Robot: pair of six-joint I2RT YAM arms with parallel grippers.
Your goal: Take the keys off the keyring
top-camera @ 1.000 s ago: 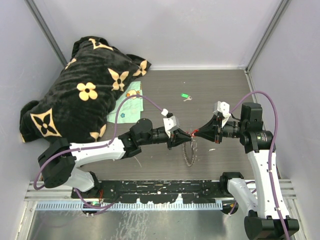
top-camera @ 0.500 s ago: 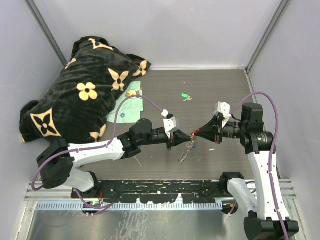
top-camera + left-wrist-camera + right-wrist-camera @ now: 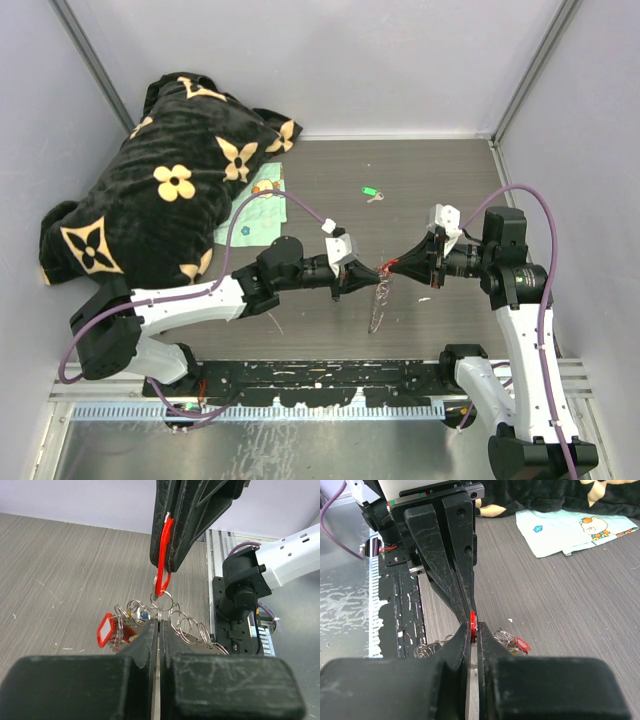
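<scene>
Keyring (image 3: 377,303), judged light, limp, slippery: clamped at a loop by the shut left pincer (image 3: 367,272); red key tag (image 3: 162,555), the surest hold, pinched in the closed right pincer (image 3: 392,267).

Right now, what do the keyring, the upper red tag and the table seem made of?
The keyring: metal wire, probably steel; its loops glint silver. The upper red tag: likely plastic, glossy with a bright highlight. The table: looks like grey wood-grain laminate, matte, finely streaked.

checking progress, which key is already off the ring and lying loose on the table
The green-tagged key, alone on the table; the red-tagged keys hang on the keyring held between the left gripper and right gripper.
</scene>
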